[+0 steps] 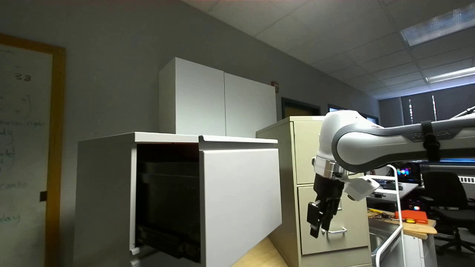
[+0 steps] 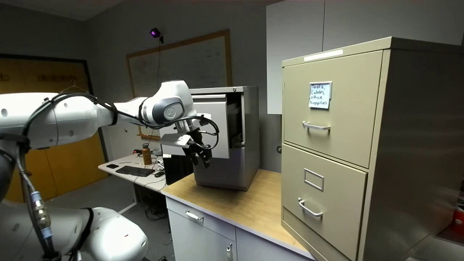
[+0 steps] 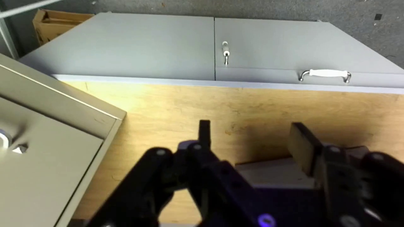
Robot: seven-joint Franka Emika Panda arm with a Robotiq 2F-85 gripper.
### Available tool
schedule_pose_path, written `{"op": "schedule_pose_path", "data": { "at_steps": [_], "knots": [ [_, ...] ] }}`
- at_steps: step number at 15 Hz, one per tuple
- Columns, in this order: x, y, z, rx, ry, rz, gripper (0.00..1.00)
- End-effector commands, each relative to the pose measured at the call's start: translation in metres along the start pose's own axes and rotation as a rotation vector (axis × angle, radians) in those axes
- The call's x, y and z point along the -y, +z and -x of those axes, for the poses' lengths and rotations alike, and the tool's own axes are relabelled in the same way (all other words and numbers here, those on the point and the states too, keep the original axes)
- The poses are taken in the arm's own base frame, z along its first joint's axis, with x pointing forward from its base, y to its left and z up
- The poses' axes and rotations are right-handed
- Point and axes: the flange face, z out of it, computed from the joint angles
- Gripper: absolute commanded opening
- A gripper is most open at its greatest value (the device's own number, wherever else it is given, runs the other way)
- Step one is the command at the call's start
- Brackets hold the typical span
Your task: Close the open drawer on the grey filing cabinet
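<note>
Through the wrist view I look down on a countertop (image 3: pixel 176 107) of yellowish wood grain, edged in pale grey, above flat grey base doors (image 3: pixel 142 47) with white-and-metal handles (image 3: pixel 328 73). Around it I have grey walls (image 1: pixel 111 74), a wood-framed whiteboard (image 2: pixel 181 65), a white two-door cabinet (image 1: pixel 200 100) high on the wall, and a desk (image 2: pixel 125 159) carrying a black keyboard (image 2: pixel 135 171) and an orange-brown bottle (image 2: pixel 146 156). On the counter stand a beige cabinet (image 2: pixel 348 141) with curved metal pulls (image 2: pixel 316 126) and a handwritten label (image 2: pixel 319 96), and the boxy light grey filing cabinet (image 2: pixel 226 172), plain and flat-sided. Its deep drawer (image 1: pixel 241 196) is pulled out at the top, the smooth, pale front panel (image 2: pixel 221 112) standing off the body and the inside (image 1: pixel 169 200) dark. My gripper (image 2: pixel 201 163) hangs in front of that panel, apart from it, pointing down; in an exterior view it overlaps the panel's lower edge. In the wrist view its black fingers (image 3: pixel 205 132) are spread well apart over the wood, and I have hold of nothing.
</note>
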Motion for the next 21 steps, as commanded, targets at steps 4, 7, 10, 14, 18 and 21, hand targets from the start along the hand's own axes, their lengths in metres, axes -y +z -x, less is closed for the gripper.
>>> {"op": "schedule_pose_path", "data": {
  "at_steps": [4, 7, 10, 14, 18, 21],
  "knots": [
    [0.031, -0.033, -0.006, -0.167, -0.084, -0.116, 0.13],
    [0.046, -0.046, -0.014, -0.228, -0.124, -0.175, 0.0],
    [0.061, -0.058, -0.02, -0.257, -0.158, -0.227, 0.0],
    [0.09, -0.073, -0.028, -0.279, -0.206, -0.255, 0.0],
    [0.124, -0.092, -0.042, -0.31, -0.246, -0.279, 0.0],
    [0.147, -0.105, -0.06, -0.335, -0.265, -0.286, 0.0]
  ]
}}
